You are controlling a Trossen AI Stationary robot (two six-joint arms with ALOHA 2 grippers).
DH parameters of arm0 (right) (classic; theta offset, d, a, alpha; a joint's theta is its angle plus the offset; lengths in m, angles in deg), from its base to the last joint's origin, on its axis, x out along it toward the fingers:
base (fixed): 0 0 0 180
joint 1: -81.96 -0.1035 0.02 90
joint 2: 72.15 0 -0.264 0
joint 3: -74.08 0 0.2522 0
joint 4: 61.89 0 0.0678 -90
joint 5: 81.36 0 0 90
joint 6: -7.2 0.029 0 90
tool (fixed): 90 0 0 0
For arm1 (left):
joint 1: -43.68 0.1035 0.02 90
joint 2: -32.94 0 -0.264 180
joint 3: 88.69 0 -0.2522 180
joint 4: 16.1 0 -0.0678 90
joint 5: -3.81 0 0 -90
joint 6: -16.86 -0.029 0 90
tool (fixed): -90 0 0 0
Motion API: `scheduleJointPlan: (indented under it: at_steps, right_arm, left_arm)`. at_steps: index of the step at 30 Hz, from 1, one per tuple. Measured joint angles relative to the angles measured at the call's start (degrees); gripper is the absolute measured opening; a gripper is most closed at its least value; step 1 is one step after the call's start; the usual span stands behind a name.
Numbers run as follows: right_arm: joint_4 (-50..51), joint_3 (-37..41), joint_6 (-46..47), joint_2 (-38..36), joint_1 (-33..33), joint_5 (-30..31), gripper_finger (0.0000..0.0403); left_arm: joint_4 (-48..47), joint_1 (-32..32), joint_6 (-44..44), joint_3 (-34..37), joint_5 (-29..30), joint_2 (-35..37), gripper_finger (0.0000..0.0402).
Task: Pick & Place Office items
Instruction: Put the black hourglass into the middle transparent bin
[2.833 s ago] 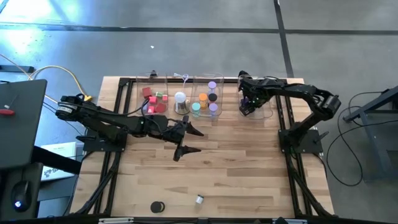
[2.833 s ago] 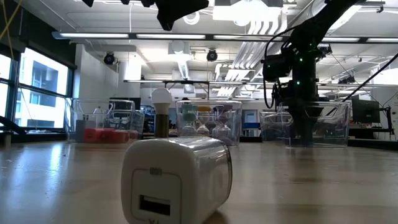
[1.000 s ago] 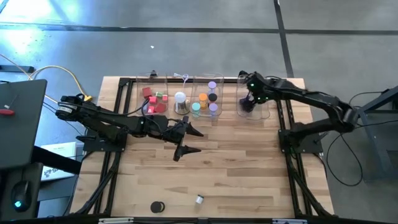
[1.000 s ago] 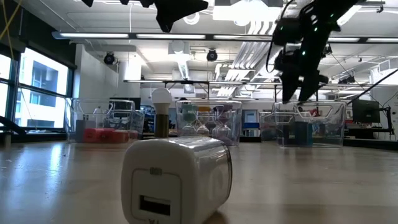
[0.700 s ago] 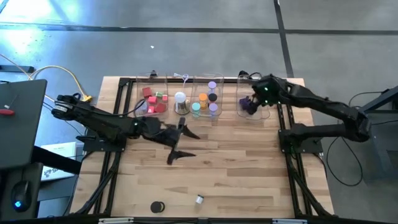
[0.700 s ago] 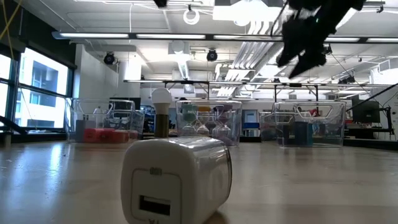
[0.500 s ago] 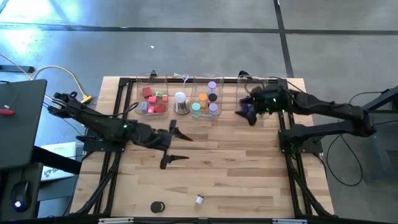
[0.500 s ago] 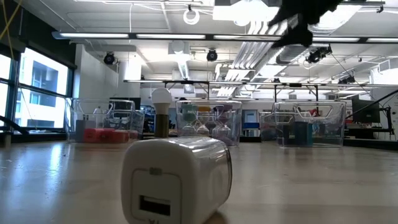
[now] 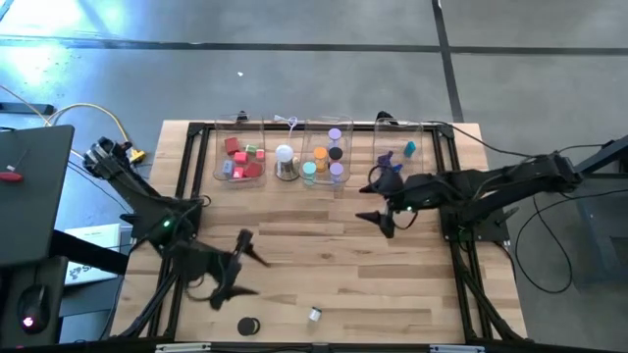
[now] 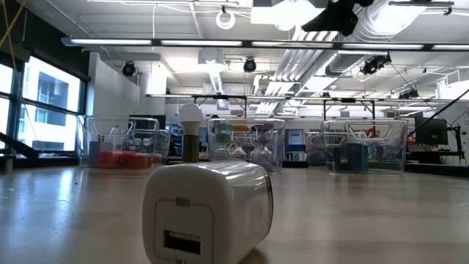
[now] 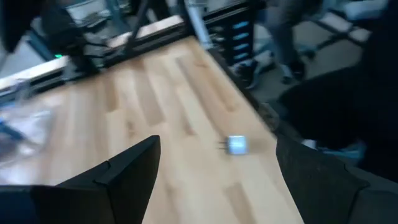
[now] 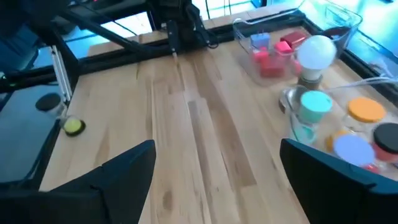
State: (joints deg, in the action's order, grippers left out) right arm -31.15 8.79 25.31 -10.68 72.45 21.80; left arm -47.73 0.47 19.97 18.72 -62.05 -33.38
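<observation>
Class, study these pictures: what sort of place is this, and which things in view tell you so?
Probably a robotics lab or workshop in a large open industrial hall. Two dark robot arms are mounted on a wooden table with a black metal frame; exposed ducts and strip lights run overhead; a monitor stands beside the table on a bare concrete floor.

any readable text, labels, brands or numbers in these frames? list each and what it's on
None readable.
White cube-shaped item, low view: small marks on its near face, too blurred to read.
Papers beside the table, high view: print too small to read.
Clear bins and the small coloured pieces in them: no lettering visible.
Room behind the table, low view: no legible signs.
</observation>
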Motion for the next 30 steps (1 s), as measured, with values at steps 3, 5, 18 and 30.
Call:
scheduleJointPlan:
  at_steps: [3, 5, 18, 30]
  right_arm:
    - [-2.8, 0.0, 0.1, 3.1, -0.7, 0.2, 0.0333]
    - [-7.3, 0.0, 0.2, 5.4, -1.4, -0.6, 0.0333]
    - [-24.6, -0.1, -2.9, 13.1, -2.3, -11.5, 0.0333]
    - [-25.4, 0.0, -0.5, 13.1, -2.3, -11.6, 0.0333]
  left_arm:
    - [-2.1, -3.9, 2.8, 0.0, 0.1, 0.0, 0.0312]
    - [-3.7, -5.9, 4.7, 0.0, 0.1, -0.3, 0.0312]
    - [-4.7, -11.1, 14.4, 0.1, 0.1, -9.8, 0.0312]
    - [4.5, -12.9, 18.4, 0.1, -0.6, -15.9, 0.0312]
